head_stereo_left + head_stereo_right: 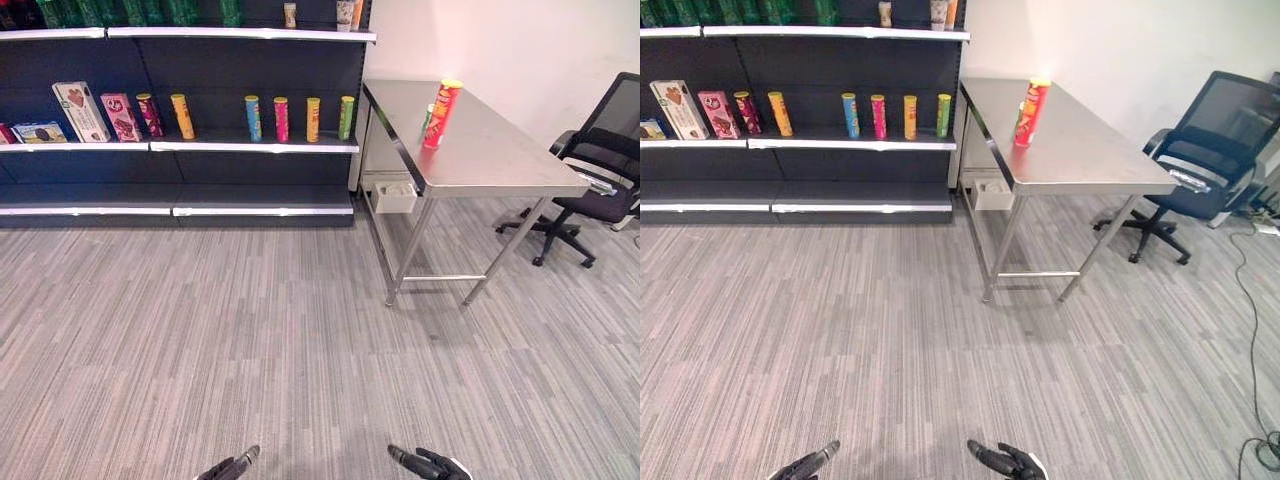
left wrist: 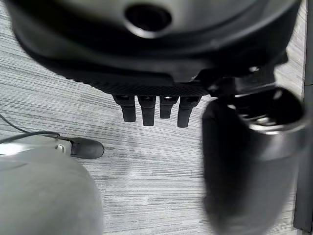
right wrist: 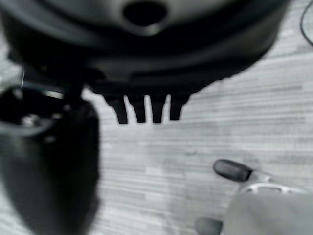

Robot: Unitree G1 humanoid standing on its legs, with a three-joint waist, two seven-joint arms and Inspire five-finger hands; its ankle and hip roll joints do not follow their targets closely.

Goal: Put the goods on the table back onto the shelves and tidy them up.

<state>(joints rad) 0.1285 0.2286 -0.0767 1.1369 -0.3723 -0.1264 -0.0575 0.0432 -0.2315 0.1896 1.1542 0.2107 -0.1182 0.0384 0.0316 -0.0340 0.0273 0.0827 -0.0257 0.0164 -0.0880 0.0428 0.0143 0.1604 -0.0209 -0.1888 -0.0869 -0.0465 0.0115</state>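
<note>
Can point(image 1: 441, 113) on table point(image 1: 490, 150) (shelves point(image 1: 250, 145) left, chair point(image 1: 600, 160) right).

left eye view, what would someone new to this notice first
A tall red can with a yellow lid stands upright on the steel table at right, something green just behind it. To the left, a row of bright cans lines the dark shelf, and a black office chair sits right of the table.
</note>
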